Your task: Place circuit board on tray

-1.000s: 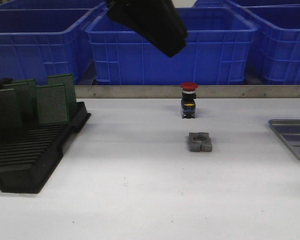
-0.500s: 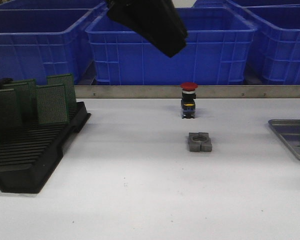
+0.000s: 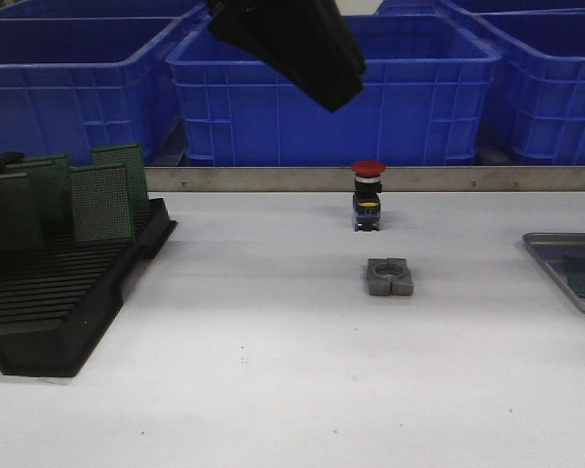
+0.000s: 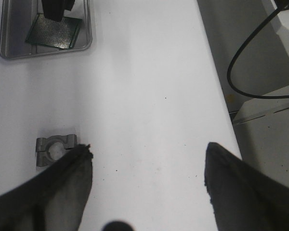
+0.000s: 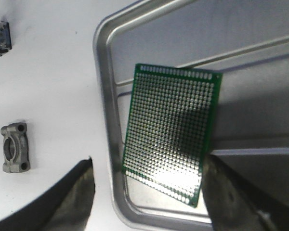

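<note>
I see the circuit board (image 5: 171,132) lying flat in the tray (image 5: 106,120) at far right. My right claw (image 5: 147,192) is released above it; the left claw (image 4: 147,178) hangs spread apart.

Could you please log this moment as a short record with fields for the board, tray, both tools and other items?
circuit board: lying flat in the tray, green, released
tray: silver metal, at the table's right edge
right tool: open, above the board
left tool: open, holding nothing, raised over the table
other items: grey clamp block; red-capped push button; black rack with upright boards
</note>
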Controlling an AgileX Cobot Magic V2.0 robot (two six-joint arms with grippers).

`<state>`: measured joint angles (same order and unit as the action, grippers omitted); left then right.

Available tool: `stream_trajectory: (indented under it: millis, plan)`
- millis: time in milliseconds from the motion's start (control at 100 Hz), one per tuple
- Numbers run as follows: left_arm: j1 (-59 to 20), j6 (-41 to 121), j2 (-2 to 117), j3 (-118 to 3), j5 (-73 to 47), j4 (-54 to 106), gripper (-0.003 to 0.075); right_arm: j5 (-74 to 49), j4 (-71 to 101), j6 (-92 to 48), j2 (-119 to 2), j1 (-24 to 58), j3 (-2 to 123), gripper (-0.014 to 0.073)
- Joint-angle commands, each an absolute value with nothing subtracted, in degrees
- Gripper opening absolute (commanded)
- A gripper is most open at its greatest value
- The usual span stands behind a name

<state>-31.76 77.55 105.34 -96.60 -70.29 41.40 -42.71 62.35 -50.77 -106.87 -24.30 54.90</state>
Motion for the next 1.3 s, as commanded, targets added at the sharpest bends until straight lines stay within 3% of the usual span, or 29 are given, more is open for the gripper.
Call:
stream_trajectory:
  millis: [0, 460, 1290]
  plan:
    - [-32.18, 76.99, 102.38, -98.41, -72.78, 44.95, 0.0464, -43.46, 63.34, -51.03, -104.38, -24.6, 56.43, 0.0509]
    - [-31.56, 76.99, 102.38, -100.15, -73.05, 39.5, 0.0464, -43.67, 63.27, -51.03, -102.87, -24.6, 56.43, 0.0508]
    - [-10.39, 76.17, 104.48, -104.48, -71.81, 21.93, 0.0464, -44.22, 63.27, -51.03, -102.87, -24.6, 56.43, 0.0508]
